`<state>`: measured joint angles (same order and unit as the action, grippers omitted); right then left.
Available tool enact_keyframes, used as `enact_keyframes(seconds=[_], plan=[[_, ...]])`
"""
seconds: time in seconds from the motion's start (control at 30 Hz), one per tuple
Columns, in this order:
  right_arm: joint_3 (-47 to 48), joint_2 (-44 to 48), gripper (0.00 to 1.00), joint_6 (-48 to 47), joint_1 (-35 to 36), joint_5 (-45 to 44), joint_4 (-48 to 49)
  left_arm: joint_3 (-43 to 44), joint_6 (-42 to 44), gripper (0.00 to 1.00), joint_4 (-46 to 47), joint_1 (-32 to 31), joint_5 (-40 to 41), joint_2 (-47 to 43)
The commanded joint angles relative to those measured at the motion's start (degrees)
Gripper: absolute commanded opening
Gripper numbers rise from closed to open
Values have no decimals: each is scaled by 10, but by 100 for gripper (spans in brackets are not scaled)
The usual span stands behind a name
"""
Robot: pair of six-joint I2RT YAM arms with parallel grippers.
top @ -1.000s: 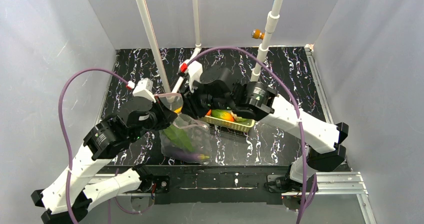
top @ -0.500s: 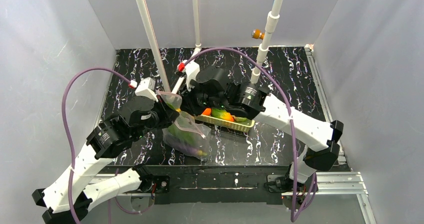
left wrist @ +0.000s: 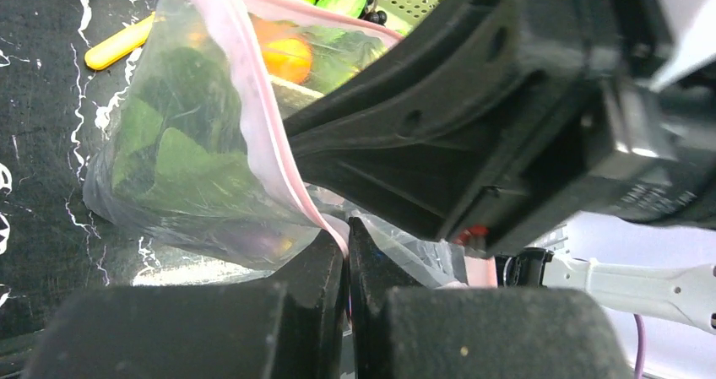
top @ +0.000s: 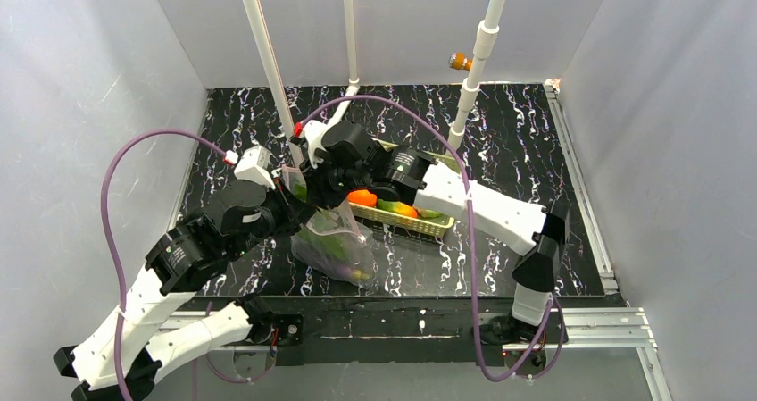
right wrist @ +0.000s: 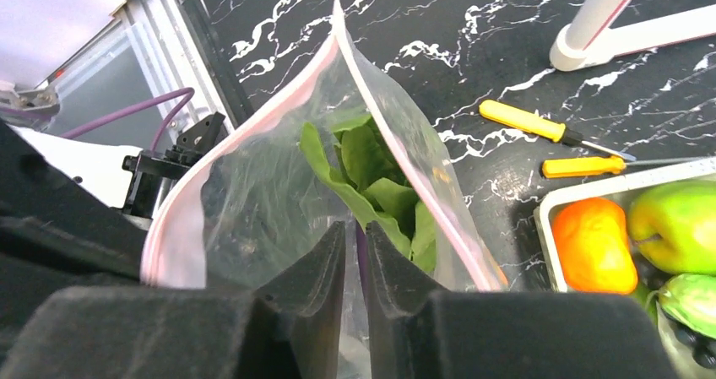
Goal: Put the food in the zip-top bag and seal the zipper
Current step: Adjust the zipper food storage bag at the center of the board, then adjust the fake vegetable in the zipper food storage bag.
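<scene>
Swinging left since a second ago, the right arm has carried the right gripper [right wrist: 355, 257] close to the left gripper [left wrist: 347, 257]. The zip-top bag [top: 335, 247] held by the left gripper is now bunched narrower and taller. That shift has uncovered more of an orange fruit [top: 361, 197] in the basket [top: 420, 225].

Nearest the bases, the bag's bottom rests on the black marbled table [top: 500, 124], with the purple eggplant [top: 341, 267] low inside. Above it lie the green leaves [right wrist: 363, 176]. The left gripper's fingers are pinched tight on the pink zipper [left wrist: 257, 100] at one end. The right gripper's fingers are slightly open at the bag's mouth. The mouth gapes, its two strips apart. Beyond, two yellow-handled screwdrivers [right wrist: 519, 119] lie on the table.
</scene>
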<state>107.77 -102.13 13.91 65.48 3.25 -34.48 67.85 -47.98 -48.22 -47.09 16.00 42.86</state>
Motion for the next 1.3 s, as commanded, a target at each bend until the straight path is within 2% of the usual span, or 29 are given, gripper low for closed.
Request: enact_keyframes(seconds=[0.0,0.23,0.4,0.5,0.67,0.77,0.97,1.1,1.23,1.27], plan=[[25,-18,27,-29,-11,73,34,1,10,0,-6,-1,-10,-1],[30,-51,56,-67,-12,108,24,5,12,0,-2,-1,-15,5],[-9,-44,86,-77,-13,95,55,16,19,0,-4,0,-10,12],[-28,-49,92,-82,-13,98,82,17,19,0,4,-1,-11,16],[-57,-61,91,-66,-15,135,135,19,18,0,3,-1,-10,23],[-83,-63,87,-52,-15,143,175,15,17,0,5,-1,-2,22],[-108,-69,62,-21,-17,201,233,5,9,0,-2,-1,6,26],[-124,-67,36,7,-24,232,270,-4,3,0,-12,0,22,9],[-125,-57,3,29,-27,227,273,-5,-2,0,-29,0,39,-8],[-123,-46,2,33,-29,219,263,-6,-3,0,-31,-1,43,-13]])
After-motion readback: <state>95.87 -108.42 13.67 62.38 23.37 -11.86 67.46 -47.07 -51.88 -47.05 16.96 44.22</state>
